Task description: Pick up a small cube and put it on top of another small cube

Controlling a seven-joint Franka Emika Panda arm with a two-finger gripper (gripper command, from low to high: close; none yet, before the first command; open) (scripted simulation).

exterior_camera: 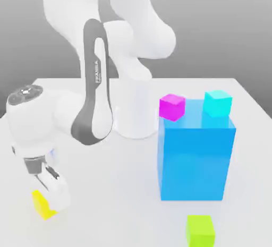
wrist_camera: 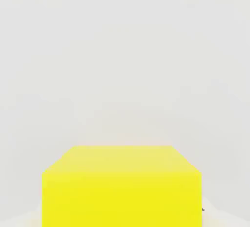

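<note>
Gripper (exterior_camera: 53,195), exterior view's left: clamped on yellow cube (exterior_camera: 42,205), at table level; lime-green cube (exterior_camera: 200,231), exterior view's right, top bare; lift, carry, stacking outstanding; hand view: yellow cube between fingers (wrist_camera: 215,216)

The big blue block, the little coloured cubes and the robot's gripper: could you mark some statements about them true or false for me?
1. The small magenta cube rests on the big blue block. True.
2. The small lime-green cube is on the block too. False: the lime-green cube is on the white table.
3. The gripper has closed on the small bright yellow cube. True.
4. The yellow cube is stacked on the lime-green one. False: they are well apart.
</note>
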